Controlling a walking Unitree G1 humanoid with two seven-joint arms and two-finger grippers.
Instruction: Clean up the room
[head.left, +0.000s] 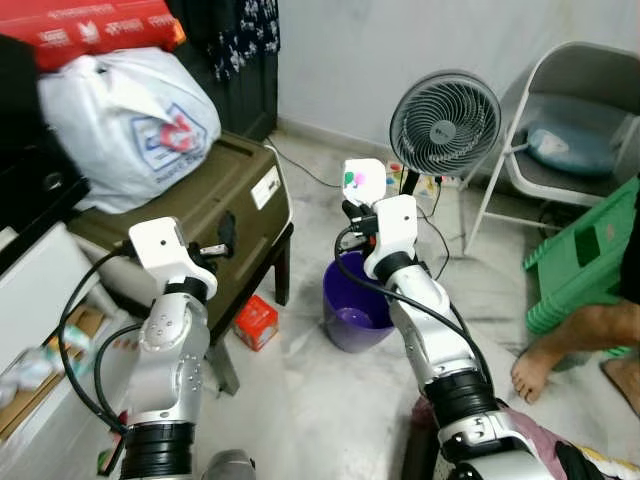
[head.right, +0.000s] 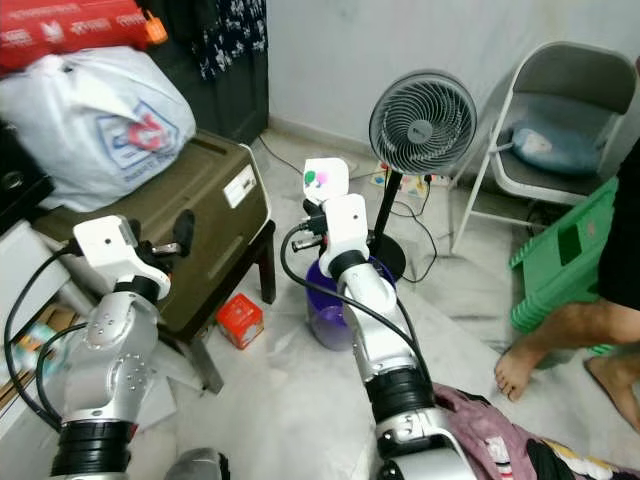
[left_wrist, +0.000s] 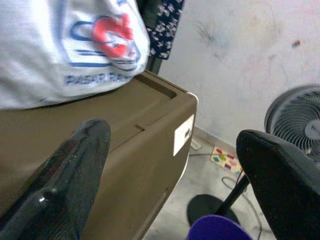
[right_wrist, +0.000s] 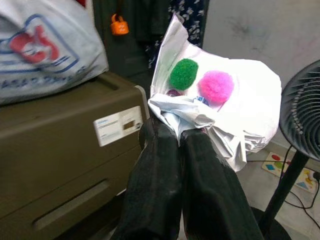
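While the fan (head.left: 445, 125) stands close behind the purple bin (head.left: 352, 305), your right gripper (right_wrist: 176, 131) hangs above it, clenched on crumpled paper (right_wrist: 225, 105). Left gripper (left_wrist: 175, 175) spread wide beside the brown case (head.left: 215, 200), probably clear of it.

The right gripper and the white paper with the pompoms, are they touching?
Touching. In the right wrist view the right gripper has its two black fingers pressed together on a crumpled edge of the paper, no gap between them.

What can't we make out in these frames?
- Bin contents: head views, the right arm crosses over it.
- Paper in the right gripper: crumpled, print hidden.
- Bag: left wrist view, cut off by the edge, blurred.
- Person's foot: the rest is out of frame.
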